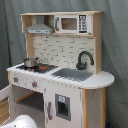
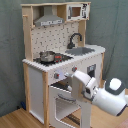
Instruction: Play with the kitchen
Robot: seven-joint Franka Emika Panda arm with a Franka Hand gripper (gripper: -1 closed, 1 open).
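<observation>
The kitchen (image 1: 60, 65) (image 2: 55, 55) is a tall white and light-wood toy with a grey range hood (image 1: 39, 29), a black faucet (image 1: 84, 59), a sink (image 1: 74, 74) and a stove holding a small metal pot (image 2: 47, 56). In the second exterior view my white arm (image 2: 107, 95) reaches in from the second exterior view's right. My gripper (image 2: 70, 88) is at the top edge of the oven door (image 2: 62, 105), which hangs open and tilted outward. Only a white rounded part of the arm (image 1: 22, 121) shows in the first exterior view, at the bottom edge.
A toy microwave (image 1: 70, 23) sits on the top shelf beside the hood. A dark grey curtain (image 1: 115, 45) hangs behind the kitchen. The floor (image 2: 15, 120) is wood. A cabinet door with a small window (image 1: 62, 106) stays closed under the sink.
</observation>
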